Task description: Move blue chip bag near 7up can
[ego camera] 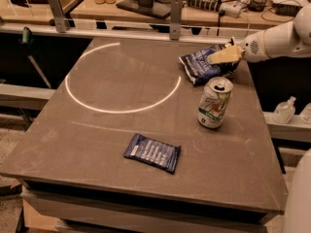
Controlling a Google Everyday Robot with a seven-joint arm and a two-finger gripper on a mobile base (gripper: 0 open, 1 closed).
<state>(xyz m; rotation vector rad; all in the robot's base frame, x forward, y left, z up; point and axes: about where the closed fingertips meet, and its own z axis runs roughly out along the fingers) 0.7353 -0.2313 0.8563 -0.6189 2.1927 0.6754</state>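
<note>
The blue chip bag (198, 66) lies crumpled at the far right of the table, just behind the 7up can (215, 104). The can stands upright near the right edge, a short gap in front of the bag. My gripper (219, 57) reaches in from the right on a white arm (274, 40) and sits over the bag's right part, low and at its top surface. I cannot tell whether it touches the bag.
A flat dark-blue packet (152, 152) lies near the table's front middle. The brown table (97, 140) bears a white ring of light (121, 76). A rail with posts (176, 17) runs behind it. Bottles (284, 111) stand on a ledge at the right.
</note>
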